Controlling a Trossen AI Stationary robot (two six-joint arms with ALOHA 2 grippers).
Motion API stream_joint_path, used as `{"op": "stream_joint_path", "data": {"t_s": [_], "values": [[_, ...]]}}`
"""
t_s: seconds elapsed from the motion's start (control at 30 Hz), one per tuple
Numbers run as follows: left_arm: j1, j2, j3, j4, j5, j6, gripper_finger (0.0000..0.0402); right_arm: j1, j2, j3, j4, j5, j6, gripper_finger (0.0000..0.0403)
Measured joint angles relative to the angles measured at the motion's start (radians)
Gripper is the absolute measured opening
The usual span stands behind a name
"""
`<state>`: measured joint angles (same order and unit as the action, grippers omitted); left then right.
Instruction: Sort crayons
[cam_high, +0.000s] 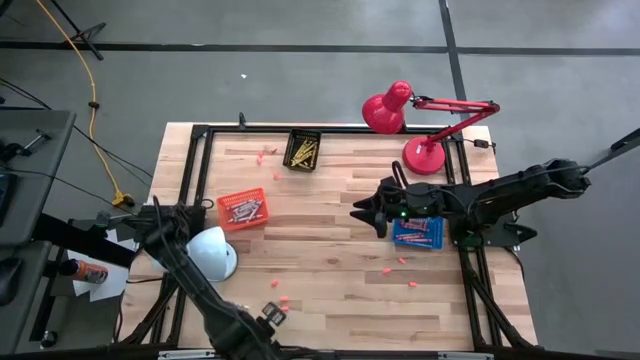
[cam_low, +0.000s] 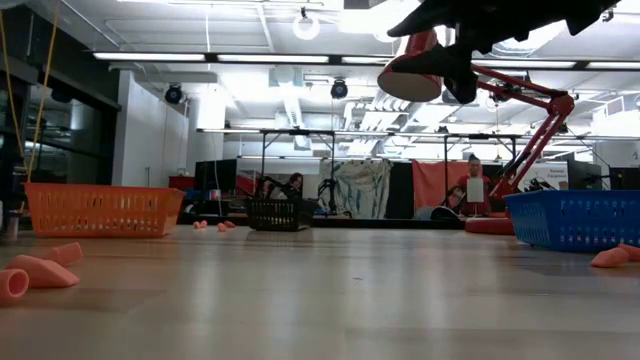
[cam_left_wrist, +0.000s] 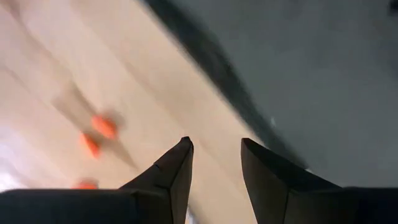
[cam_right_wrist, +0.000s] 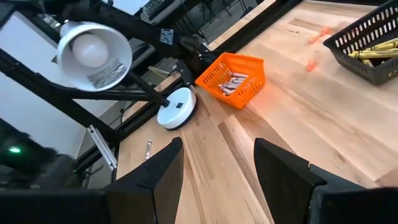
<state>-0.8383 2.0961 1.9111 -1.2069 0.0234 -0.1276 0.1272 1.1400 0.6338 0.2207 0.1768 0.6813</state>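
While both arms hover, right fingers (cam_right_wrist: 214, 168) and left fingers (cam_left_wrist: 214, 168) gape apart, gripping nothing.

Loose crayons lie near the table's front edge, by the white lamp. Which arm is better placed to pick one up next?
Probably the left. The left gripper, open, hangs over the front edge beside the loose crayons. The right gripper, also open, sits mid-table beside the blue basket, farther from them.

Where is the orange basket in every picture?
High view: orange basket on the table's left side, near the white lamp.
Low view: far left.
Left wrist view: not in it.
Right wrist view: upper middle, beside the white lamp's base.
Shared landmark: black basket.
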Motion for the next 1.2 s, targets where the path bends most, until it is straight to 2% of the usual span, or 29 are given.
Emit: {"op": "stream_joint_path", "data": {"t_s": [0.07, 0.3, 0.4, 0.73, 1.03, 1.2], "values": [[0.0, 0.012, -0.019, -0.028, 0.014, -0.027, 0.0124, 0.0, 0.0, 0.0, -0.004, 0.006, 0.001, 0.0188], [0.001, -0.011, -0.148, 0.035, 0.018, -0.105, 0.0124, 0.0, 0.0, 0.0, -0.019, 0.018, 0.04, 0.0188], [0.001, -0.041, -0.229, 0.049, 0.019, -0.125, 0.0124, 0.0, 0.0, 0.0, -0.028, 0.018, 0.045, 0.0188], [-0.003, -0.17, -0.518, 0.239, 0.02, -0.208, 0.0124, 0.0, 0.0, 0.0, -0.062, 0.015, 0.079, 0.0188], [0.001, -0.173, -0.65, 0.256, 0.02, -0.221, 0.0124, 0.0, 0.0, 0.0, -0.067, 0.015, 0.079, 0.0188], [0.003, -0.174, -0.701, 0.323, 0.021, -0.238, 0.0124, 0.0, 0.0, 0.0, -0.069, 0.015, 0.078, 0.0188]]}}
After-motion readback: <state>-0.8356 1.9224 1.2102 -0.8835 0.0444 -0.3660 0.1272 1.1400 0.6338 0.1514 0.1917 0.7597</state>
